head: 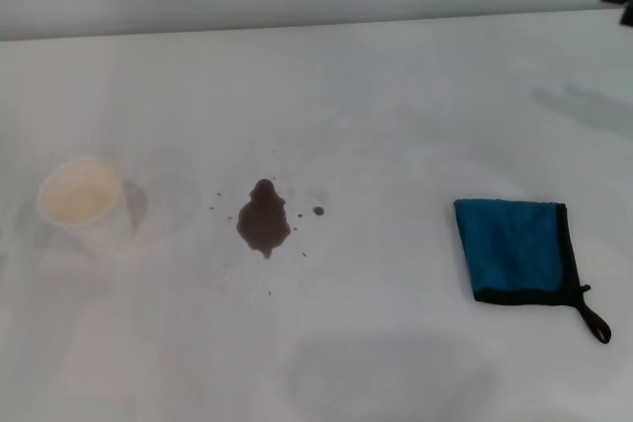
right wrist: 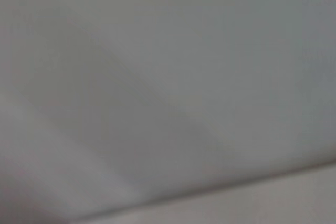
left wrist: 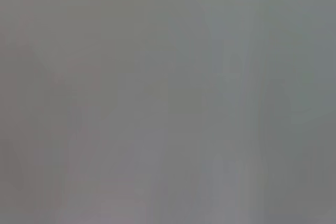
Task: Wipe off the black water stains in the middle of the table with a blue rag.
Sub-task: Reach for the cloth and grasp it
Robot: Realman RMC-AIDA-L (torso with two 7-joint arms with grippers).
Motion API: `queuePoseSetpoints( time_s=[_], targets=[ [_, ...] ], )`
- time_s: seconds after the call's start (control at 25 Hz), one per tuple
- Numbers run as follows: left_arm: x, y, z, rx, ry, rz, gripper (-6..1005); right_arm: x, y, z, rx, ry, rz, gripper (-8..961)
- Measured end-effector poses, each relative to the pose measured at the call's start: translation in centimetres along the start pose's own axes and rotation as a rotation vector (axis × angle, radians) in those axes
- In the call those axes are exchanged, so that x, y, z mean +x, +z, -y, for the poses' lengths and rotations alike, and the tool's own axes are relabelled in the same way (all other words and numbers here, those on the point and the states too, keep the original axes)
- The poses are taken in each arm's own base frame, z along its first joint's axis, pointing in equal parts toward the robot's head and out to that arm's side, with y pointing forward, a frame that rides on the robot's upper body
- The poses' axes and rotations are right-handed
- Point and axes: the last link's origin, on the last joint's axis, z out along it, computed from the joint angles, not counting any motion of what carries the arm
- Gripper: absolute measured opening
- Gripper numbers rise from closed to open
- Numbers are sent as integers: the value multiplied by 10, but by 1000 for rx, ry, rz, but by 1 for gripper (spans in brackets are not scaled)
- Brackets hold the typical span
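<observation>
White matte table fills the head view, flat and plain, running back to a straight far edge below a pale grey wall. Nearest the camera on the right lies the rag, a square of blue terry cloth with a soft nap, flat on the table. Black trim edges its near and right sides, and a small black loop sticks out from its near right corner. Near the middle of the table sits the stain, a dark brown-black blot shaped like a pear, narrow end away from the camera, with tiny specks scattered around it and one larger dot just to its right. Stain and rag are well apart. On the left stands a white paper cup, upright and round, its inside pale cream; it is well apart from the stain. The dark fingertips of the right gripper show at the top right corner. The left gripper does not appear, so whether its fingers are apart or together cannot be seen

Left wrist view shows only a smooth, featureless grey field

Right wrist view shows soft grey surfaces with a faint slanting band and a paler strip along one edge; nothing in it can be identified
</observation>
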Motion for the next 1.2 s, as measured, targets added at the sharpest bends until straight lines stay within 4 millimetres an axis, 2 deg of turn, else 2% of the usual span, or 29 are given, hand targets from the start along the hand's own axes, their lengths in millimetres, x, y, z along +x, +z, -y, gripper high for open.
queuePoseSetpoints(
  time_s=[0.16,0.28,0.44,0.56,0.6,0.64,0.96,1.2],
  targets=[
    [2,6,5,4,20,-10,662,-8,12,-24,-22,-11,-211,866],
    [5,13,7,-5,34,-21,662,-6,23,-38,49,-61,-383,866],
    [7,20,9,-18,55,-30,661,6,42,-54,203,-153,-575,866],
    [9,23,12,-21,69,-32,661,16,63,-70,275,-215,-666,865],
    [9,25,14,-24,81,-33,661,25,75,-78,318,-247,-716,865],
    [9,25,14,-24,81,-33,661,25,75,-78,318,-247,-716,865],
    [15,35,22,-5,124,-54,660,66,124,-107,515,-389,-882,865],
    [20,40,28,24,136,-79,661,78,135,-114,588,-398,-903,866]
  ],
)
